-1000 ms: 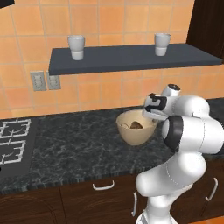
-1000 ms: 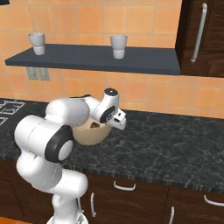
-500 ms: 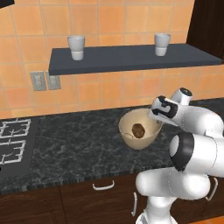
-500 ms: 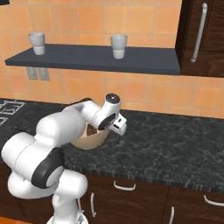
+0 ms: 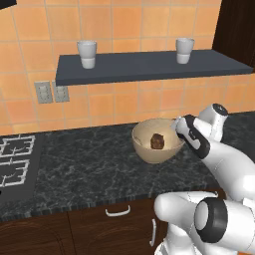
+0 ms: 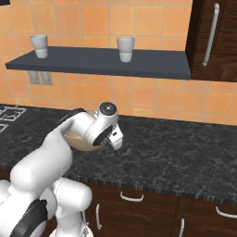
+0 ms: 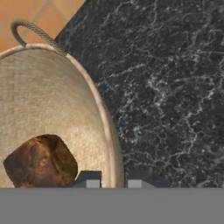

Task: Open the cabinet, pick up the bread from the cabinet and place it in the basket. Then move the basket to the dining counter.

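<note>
I'm seeing the pincer [image 7: 111, 183] clenched on the rim of the basket [image 5: 144, 144], one fingertip inside the wall, the other outside. In the hand view the rim is running straight down between the two dark tips. From the left base view the pincer [image 5: 180, 125] is sitting at the basket's right edge, with the white arm reaching in from the lower right.

The bread [image 5: 157, 141] is lying inside the basket, on the bottom, slightly off-centre. In the hand view the bread [image 7: 40, 160] is just beside the inner fingertip; I can't tell whether they're touching. A thin cord loop [image 7: 33, 31] is sticking up from the basket's far rim.

The basket is over the black speckled bench [image 5: 89, 169], near the tiled wall, to the right of the hob [image 5: 12, 159]. I can't tell whether its base is resting on the stone or raised off it. From the right base view the arm is covering most of the basket [image 6: 76, 141]; I'm only getting a tan sliver under the wrist.

Above, two white cups [image 5: 86, 54] [image 5: 184, 50] are standing on the dark wall shelf [image 5: 149, 65]. A dark cabinet door with a long metal handle [image 6: 212, 34] is at upper right, shut.
</note>
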Available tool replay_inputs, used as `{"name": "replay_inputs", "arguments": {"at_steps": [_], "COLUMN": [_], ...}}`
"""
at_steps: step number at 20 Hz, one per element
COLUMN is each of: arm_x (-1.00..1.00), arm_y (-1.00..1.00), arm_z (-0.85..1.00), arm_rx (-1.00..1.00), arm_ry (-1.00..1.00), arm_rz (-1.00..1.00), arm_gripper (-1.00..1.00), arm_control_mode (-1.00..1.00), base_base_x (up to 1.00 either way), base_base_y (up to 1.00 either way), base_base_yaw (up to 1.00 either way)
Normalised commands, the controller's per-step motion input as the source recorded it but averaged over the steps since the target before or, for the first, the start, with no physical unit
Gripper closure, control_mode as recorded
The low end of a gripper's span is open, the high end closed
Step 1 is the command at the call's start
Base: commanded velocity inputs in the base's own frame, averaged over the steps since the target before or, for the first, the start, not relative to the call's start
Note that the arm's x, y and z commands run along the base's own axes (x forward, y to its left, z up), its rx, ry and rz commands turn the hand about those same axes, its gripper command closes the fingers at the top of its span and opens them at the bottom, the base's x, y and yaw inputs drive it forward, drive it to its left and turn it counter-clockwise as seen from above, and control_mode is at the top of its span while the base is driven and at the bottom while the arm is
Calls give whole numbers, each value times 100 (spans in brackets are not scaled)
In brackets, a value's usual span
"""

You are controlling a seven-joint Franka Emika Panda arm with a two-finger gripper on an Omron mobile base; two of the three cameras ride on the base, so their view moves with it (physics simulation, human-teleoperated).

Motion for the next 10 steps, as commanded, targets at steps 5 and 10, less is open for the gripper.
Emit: {"name": "replay_inputs", "arguments": {"at_steps": [5, 10], "arm_x": [-61, -70], "arm_y": [15, 15], "arm_z": [30, 52], "arm_rx": [0, 5], "arm_ry": [-5, -17], "arm_rz": [-54, -37], "arm_gripper": [100, 100], "arm_control_mode": [-100, -100], "base_base_x": [0, 0], "base_base_y": [0, 0], "base_base_yaw": [0, 0]}}
